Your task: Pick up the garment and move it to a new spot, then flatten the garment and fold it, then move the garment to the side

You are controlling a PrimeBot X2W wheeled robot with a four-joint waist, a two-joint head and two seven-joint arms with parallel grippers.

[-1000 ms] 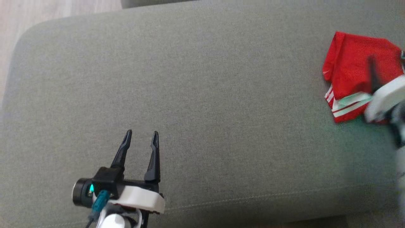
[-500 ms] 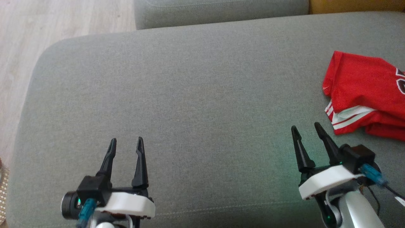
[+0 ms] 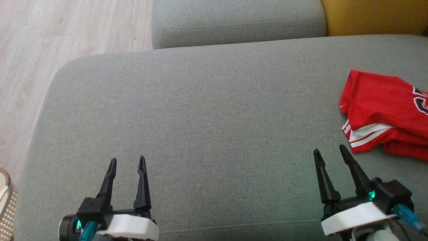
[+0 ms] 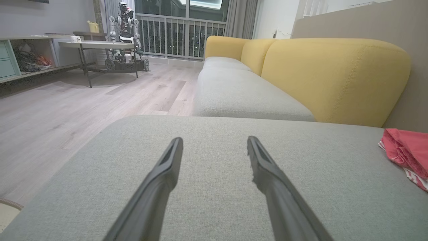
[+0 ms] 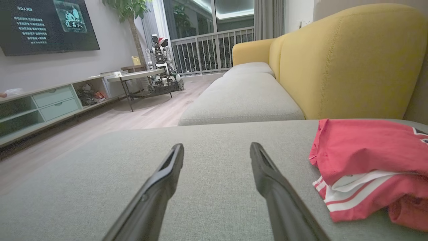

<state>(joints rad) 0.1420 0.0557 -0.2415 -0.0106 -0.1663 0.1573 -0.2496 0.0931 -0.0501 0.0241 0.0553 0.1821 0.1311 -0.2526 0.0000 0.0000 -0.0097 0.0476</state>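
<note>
The garment [image 3: 384,110] is a red jersey with white stripes, folded and lying at the right side of the grey sofa cushion [image 3: 207,117]. It also appears as the red garment [image 5: 367,160] at right in the right wrist view and as the garment [image 4: 406,150] at the far right edge in the left wrist view. My right gripper [image 3: 329,151] hovers open just left of and nearer than the garment, apart from it. My left gripper [image 3: 127,161] is open over bare cushion at the lower left, holding nothing.
A second grey seat cushion [image 3: 237,20] and a yellow backrest [image 3: 374,16] lie beyond. Wooden floor [image 3: 50,40] runs along the left, past the cushion's rounded edge. In the room stand a table [image 4: 97,45], another robot [image 4: 125,36] and a low cabinet [image 5: 50,103].
The head camera has tilted, shifting the whole picture down. My right gripper has drawn back from over the garment to the lower right; the left gripper keeps its open pose.
</note>
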